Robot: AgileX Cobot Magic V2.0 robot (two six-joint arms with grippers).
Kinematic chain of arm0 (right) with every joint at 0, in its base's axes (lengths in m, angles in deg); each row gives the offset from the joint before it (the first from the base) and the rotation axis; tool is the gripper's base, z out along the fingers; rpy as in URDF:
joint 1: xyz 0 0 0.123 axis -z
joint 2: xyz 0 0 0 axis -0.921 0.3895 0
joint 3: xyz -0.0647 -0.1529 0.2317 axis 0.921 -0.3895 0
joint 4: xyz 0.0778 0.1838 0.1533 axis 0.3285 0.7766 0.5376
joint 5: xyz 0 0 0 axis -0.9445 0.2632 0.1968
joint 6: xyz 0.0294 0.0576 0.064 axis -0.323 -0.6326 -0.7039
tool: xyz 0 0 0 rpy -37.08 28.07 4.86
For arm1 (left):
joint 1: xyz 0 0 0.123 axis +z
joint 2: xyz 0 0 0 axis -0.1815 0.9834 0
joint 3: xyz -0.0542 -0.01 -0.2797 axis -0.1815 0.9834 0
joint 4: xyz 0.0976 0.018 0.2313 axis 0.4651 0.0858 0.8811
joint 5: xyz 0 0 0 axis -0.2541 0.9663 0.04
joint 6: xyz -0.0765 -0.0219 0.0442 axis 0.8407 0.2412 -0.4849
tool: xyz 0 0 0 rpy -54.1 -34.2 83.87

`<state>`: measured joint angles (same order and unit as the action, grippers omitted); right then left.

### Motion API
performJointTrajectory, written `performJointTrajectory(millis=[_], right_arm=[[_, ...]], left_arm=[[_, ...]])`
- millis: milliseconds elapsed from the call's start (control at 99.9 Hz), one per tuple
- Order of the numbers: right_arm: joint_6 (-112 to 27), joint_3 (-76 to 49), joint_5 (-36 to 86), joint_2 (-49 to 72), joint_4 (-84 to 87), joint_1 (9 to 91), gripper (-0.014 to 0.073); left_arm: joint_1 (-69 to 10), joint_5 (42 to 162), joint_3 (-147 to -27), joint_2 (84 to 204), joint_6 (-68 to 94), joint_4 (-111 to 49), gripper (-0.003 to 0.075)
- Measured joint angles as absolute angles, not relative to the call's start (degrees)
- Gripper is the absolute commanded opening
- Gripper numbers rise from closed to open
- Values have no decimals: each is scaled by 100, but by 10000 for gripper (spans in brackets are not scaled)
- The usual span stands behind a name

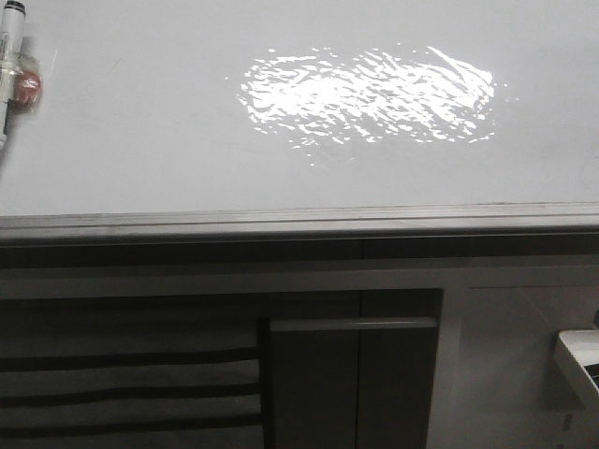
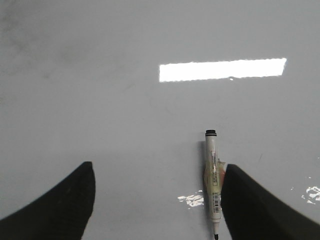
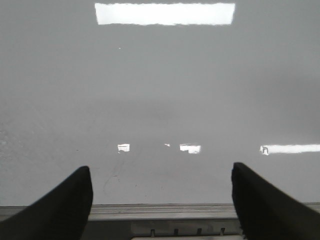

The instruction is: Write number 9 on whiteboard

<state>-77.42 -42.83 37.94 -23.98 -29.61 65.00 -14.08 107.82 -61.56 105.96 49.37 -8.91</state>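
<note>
A: Front view first: what lies on the large glossy white flat whiteboard [image 1: 140,140] with the grey metal rim?

B: A slim white marker pen with a black cap [image 1: 11,65], at the board's far left edge, well away from the bright glare patch [image 1: 365,94] in the board's middle. A small reddish thing touches the marker's barrel; I cannot tell what it is. No black line shows on the board anywhere.

A: And the left gripper [image 2: 157,200]?

B: In its wrist view its two black fingers [image 2: 60,205] stand wide apart above the whiteboard [image 2: 100,90], holding nothing. The marker pen [image 2: 213,175] lies flat on the board, just beside one finger; whether they touch I cannot tell.

A: The right gripper [image 3: 162,202]?

B: Also spread wide and empty, over the whiteboard [image 3: 160,90] close to its grey rim [image 3: 160,210]. Faint thin scratches mark the board near that rim.

A: Below the board?

B: Grey cabinet panels [image 1: 402,365], just under the rim in the front view.
</note>
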Motion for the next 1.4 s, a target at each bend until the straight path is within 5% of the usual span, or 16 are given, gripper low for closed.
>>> performJointTrajectory(millis=[440,1181,1401], right_arm=[[-7742,-4283,3790,-2398,-2961,6500,511],[-7742,-4283,3790,-2388,-2951,6500,511],[-7742,-4283,3790,-2388,-2951,6500,511]], left_arm=[[-2533,10614,-6156,12528,4726,-891,437],[-2582,7907,-6169,15835,4718,-639,435],[-2582,7617,-6169,16040,4704,-519,278]])
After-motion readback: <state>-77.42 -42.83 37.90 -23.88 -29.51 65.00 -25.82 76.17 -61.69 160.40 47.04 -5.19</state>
